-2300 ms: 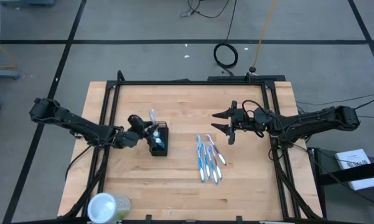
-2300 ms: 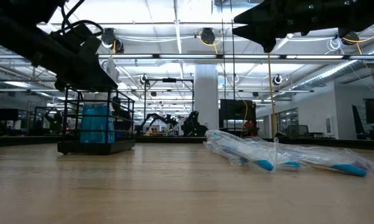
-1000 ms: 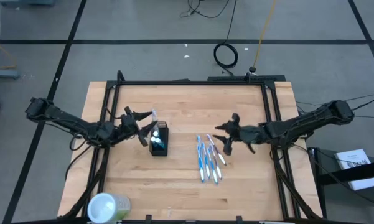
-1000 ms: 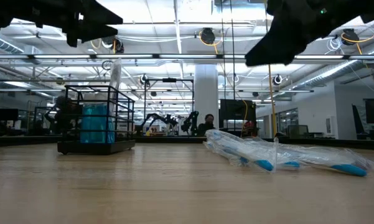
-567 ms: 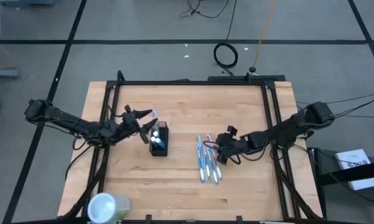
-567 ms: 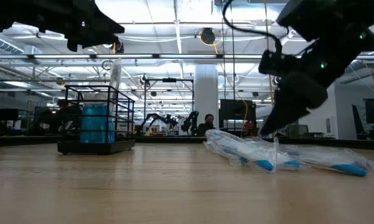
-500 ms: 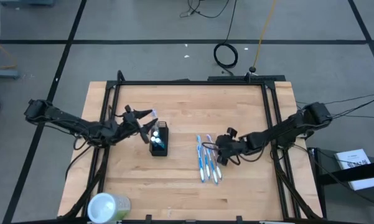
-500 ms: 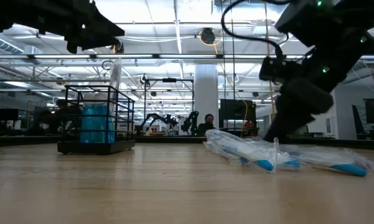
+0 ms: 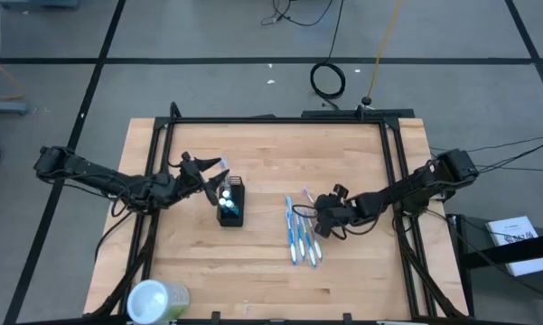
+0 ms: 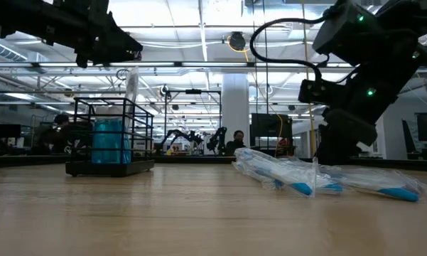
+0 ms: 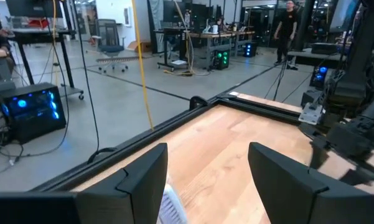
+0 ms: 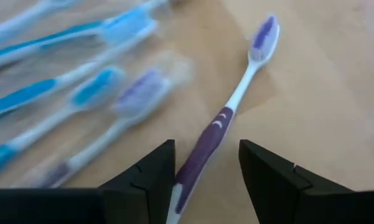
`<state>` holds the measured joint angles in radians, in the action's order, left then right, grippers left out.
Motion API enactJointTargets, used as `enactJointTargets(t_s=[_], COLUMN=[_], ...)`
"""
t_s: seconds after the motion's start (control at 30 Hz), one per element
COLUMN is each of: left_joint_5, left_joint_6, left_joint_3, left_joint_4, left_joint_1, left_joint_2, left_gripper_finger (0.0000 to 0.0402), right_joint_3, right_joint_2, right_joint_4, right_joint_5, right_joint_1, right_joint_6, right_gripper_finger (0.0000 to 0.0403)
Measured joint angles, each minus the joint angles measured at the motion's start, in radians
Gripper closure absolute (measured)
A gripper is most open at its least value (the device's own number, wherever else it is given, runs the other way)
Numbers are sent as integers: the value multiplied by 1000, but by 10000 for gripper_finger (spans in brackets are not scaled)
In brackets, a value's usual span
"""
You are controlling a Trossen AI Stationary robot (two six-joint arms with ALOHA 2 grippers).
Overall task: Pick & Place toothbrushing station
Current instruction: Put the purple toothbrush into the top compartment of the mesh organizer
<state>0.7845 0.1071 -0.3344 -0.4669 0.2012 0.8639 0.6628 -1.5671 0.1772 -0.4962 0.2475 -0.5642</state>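
Now right gripper lower than earlier, open astride purple toothbrush; left gripper open, empty.

Grey floor with dark lines surrounds the wooden desk; ceiling lights and a white column stand beyond.

A large open robotics lab — long rows of ceiling lights run over a grey concrete floor. Beyond the wooden table stand desks with glowing computers, other robot arms and a standing person — cables trail across the floor.
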Motion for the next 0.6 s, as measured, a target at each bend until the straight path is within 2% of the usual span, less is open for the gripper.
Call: enactJointTargets(t_s=[0.4,0.6], left_joint_5=[-3,-9], left_joint_6=[11,12], left_joint_3=[0,0], left_joint_4=[22,40], left_joint_1=[1,1], left_joint_2=[0,0], left_gripper_finger=[169,169], right_joint_3=[-4,-5], right_joint_2=[6,6], right_joint_4=[-20,-94], right_joint_5=[-54,9], right_joint_1=[-98,-181], right_joint_6=[53,97], right_gripper_finger=[234,234])
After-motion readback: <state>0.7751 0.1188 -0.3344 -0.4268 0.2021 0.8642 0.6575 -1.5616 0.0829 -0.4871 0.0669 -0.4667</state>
